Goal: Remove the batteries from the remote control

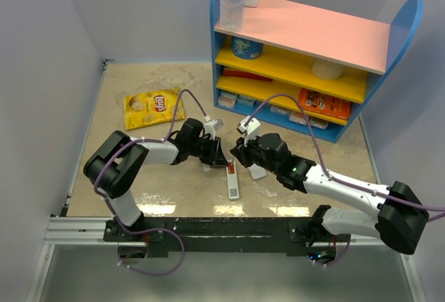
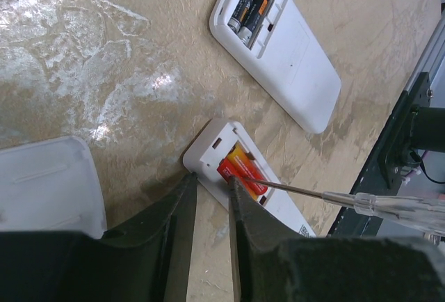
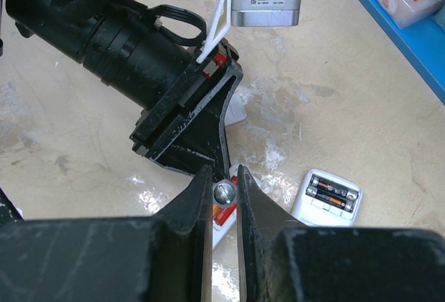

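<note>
The step in hand looks like levering the first cell out of its slot. The right gripper [image 3: 223, 174] has its fingers clamped on the butt of a thin metal probe with a clear plastic handle [image 2: 389, 204]. The probe's tip reaches the two small red-orange cylindrical batteries [image 2: 243, 171] from the side. The left gripper [image 2: 208, 192] hangs low over the same end of the slim white plastic remote control [image 2: 207, 146]. Its fingers are a little apart and straddle the remote's side wall, with one fingertip right by a battery's end. Whether they press on anything cannot be told.

To do this well, the probe tip should probably slip under the end of the nearer battery and lift gently. Meanwhile the left fingers would need to steady the body so it does not skid on the glossy, marbled beige worktop [image 2: 104, 51]. A hard pry could flick the cell away or tip the remote.

The remote lies back-up on the worktop between the two grippers, with its compartment uncovered at one end. Both batteries are seated there side by side, one redder and one more orange. Near it lies a wider, rounded white device [image 2: 292, 58] with dark cells in its own open bay. A flat white plastic piece [image 2: 45, 184] rests on the remote's other side.
</note>
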Controlling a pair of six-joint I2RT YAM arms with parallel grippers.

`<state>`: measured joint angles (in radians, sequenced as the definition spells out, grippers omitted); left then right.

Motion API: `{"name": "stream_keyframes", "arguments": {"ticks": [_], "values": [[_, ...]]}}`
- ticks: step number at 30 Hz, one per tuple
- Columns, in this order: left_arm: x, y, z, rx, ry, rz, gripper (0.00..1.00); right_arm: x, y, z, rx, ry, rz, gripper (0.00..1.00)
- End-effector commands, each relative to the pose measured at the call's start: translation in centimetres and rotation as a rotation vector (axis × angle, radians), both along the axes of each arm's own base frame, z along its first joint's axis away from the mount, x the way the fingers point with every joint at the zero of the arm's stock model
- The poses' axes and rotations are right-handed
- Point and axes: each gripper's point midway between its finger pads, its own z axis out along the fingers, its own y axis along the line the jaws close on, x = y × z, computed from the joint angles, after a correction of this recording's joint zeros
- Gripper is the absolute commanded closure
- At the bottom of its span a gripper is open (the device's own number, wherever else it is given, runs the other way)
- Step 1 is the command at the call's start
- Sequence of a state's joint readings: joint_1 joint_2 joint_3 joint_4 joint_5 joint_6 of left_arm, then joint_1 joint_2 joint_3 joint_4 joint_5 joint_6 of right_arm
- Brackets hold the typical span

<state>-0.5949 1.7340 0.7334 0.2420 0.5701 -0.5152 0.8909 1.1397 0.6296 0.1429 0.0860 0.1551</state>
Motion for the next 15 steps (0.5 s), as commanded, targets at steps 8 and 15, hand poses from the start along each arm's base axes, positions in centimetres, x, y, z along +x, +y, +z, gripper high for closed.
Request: {"name": "stream_keyframes", "arguments": {"ticks": [8,15], "values": [[0.1,-0.6,0.1,-0.021,0.001,0.005,0.75,-0.6,-0.1,-3.1,-0.015,0.022,0.02,1.0],[-0.3,-0.4,-0.2,-0.022,0.023,0.016,0.78,-1.2,-1.3,-4.4,0.048,0.156,-0.109,1.0]]}}
